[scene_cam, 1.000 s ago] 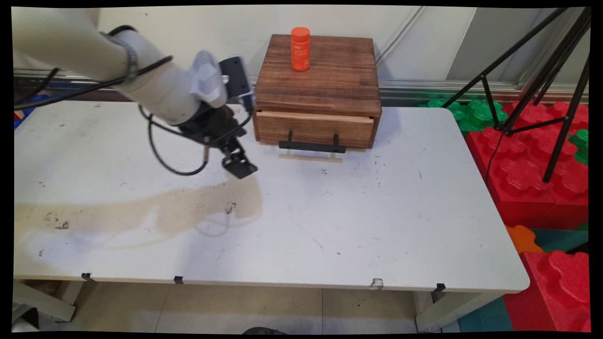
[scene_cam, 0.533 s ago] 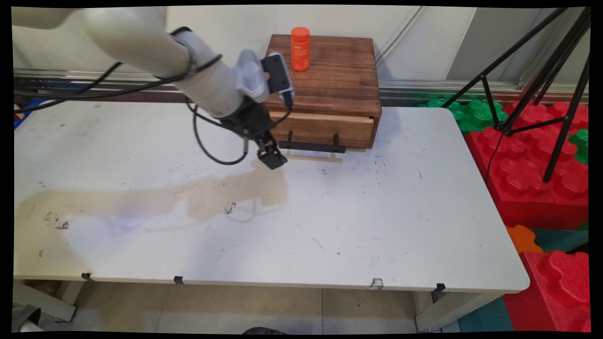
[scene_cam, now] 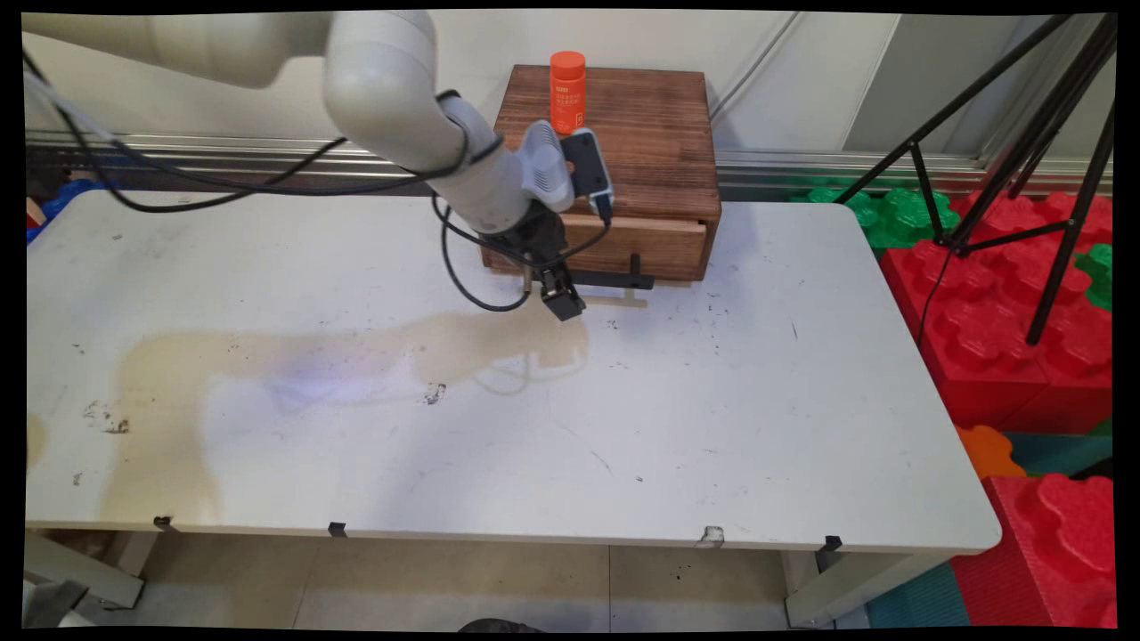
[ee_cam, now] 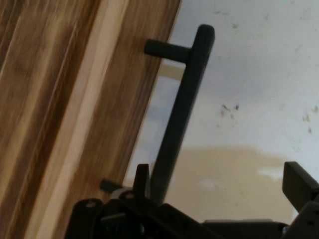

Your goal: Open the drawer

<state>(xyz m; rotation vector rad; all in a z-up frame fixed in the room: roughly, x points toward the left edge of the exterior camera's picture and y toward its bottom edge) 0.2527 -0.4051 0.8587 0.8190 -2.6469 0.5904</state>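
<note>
Gripper (scene_cam: 565, 303) is swinging right across the table (scene_cam: 712, 418) vs a sec ago, now sitting just in front of the drawer (scene_cam: 623, 242) w/ its black handle (ee_cam: 182, 112) near the left finger. Fingers (ee_cam: 298, 183) are spread wide, holding nothing. Orange bottle (scene_cam: 567, 92) is standing upright on top of the wooden box (scene_cam: 641, 133), untouched, apart from the gripper.

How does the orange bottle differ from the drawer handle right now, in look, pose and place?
The bottle is orange and stands upright; the handle is black and lies level. The bottle sits on top of the wooden box, toward its back; the handle sticks out from the drawer front low at the box's near side. The end effector is at the handle's left end, well away from the bottle. Both belong with the box.
</note>
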